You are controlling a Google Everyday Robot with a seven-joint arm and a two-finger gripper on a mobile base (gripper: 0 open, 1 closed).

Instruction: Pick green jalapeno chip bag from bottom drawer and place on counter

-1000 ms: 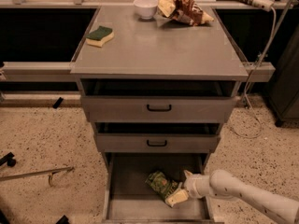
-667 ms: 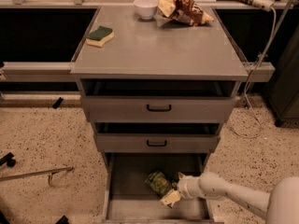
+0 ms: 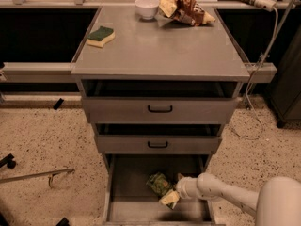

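Note:
The green jalapeno chip bag [image 3: 158, 182] lies on the floor of the open bottom drawer [image 3: 129, 192], right of its middle. My gripper [image 3: 170, 197] reaches into the drawer from the right on a white arm [image 3: 221, 192]. It sits right at the bag's lower right edge, and I cannot tell whether it touches the bag. The grey counter [image 3: 160, 51] tops the cabinet above.
On the counter stand a green-topped yellow sponge [image 3: 100, 36] at the left, a white bowl [image 3: 146, 7] at the back, and a brown-and-yellow snack bag [image 3: 183, 8] beside it. Two upper drawers with black handles [image 3: 160, 109] are partly open. A cable [image 3: 258, 79] hangs at the right.
My arm has pushed further left into the bottom drawer, bringing the gripper closer against the green bag. The bag has not visibly moved.

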